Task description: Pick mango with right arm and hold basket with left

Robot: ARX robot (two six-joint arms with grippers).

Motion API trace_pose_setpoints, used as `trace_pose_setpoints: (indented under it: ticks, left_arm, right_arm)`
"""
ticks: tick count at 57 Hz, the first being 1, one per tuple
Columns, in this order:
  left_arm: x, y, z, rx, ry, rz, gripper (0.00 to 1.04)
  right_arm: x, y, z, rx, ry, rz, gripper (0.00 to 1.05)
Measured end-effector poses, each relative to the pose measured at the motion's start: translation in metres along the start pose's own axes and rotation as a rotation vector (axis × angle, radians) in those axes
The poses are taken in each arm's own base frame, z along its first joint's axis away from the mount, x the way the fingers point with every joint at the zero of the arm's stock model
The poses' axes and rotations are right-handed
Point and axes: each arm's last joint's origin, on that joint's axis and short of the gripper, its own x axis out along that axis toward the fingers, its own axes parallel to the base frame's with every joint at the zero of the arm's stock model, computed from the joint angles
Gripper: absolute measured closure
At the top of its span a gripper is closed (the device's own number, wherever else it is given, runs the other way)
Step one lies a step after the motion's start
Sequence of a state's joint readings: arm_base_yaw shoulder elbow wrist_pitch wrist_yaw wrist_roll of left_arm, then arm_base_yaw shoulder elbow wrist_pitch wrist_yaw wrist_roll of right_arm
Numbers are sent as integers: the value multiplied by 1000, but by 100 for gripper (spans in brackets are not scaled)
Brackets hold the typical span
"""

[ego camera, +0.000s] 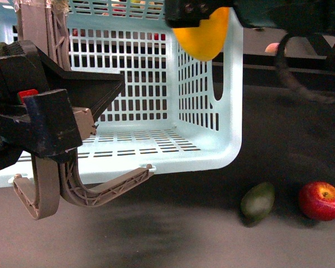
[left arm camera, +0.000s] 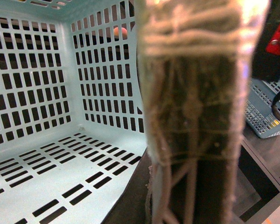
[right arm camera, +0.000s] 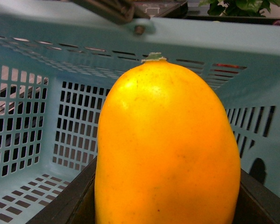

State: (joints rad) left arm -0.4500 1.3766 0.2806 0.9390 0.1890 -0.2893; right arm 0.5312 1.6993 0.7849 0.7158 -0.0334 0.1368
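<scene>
The basket [ego camera: 230,128] is tipped with its mouth toward the front camera, and its handles [ego camera: 100,192] are swung to the left. The left gripper [ego camera: 50,120] is clamped on the basket there, with a twine-wrapped handle filling its wrist view. The right gripper [ego camera: 196,15], high by the basket's right wall, squeezes the mango [ego camera: 205,40] between its jaws, well above the table [ego camera: 173,240]. The apple [ego camera: 321,201] and avocado [ego camera: 258,201] sit near each other on the table, right of the basket.
</scene>
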Motion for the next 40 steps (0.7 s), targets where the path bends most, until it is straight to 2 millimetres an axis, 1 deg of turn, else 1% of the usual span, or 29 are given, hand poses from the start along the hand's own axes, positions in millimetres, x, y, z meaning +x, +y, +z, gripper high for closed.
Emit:
trace_pose_setpoints:
  ticks: [4,6,7,9,12,17,18,20,21,23,27,33,34,39,40]
  left_arm:
    - [0,0,0,0,0,0,97]
    - [0,0,0,0,0,0,97]
    - [0,0,0,0,0,0,97]
    - [0,0,0,-1,0,0,97]
    - [0,0,0,0,0,0,97]
    - [0,0,0,0,0,1,97]
    - [0,0,0,0,0,0,97]
    - [0,0,-1,2,3,-5,97]
    - [0,0,-1,2,5,-3,97]
    - [-1,0,-3,-5,11,-1,97]
    - [-1,0,-3,-10,12,4,97]
    - [-1,0,-3,-11,12,5,97]
    - [-1,0,-3,-11,13,5,97]
    - [-1,1,-3,-4,12,7,97]
    - [-1,1,-3,-4,12,6,97]
  right_arm:
    - [5,3,-4,-2,3,-2,45]
    - [8,4,-5,-5,5,-9,43]
    - [9,4,-7,-4,6,-14,38]
    - [9,5,-7,-4,4,-18,35]
    - [9,4,-6,-1,-13,-32,24]
    - [4,2,-3,22,-43,-62,13]
    - [-1,0,-2,30,-57,-80,8]
    - [-8,-2,-1,35,-72,-101,6]
    - [-10,-3,0,36,-77,-109,6]
    - [-22,-8,2,45,-95,-141,8]
    - [-38,-14,4,57,-118,-180,8]
    - [-71,-27,10,72,-175,-265,8]
    - [-79,-30,11,74,-188,-287,8]
    - [-109,-41,8,88,-210,-374,8]
    - [-113,-42,7,90,-212,-384,8]
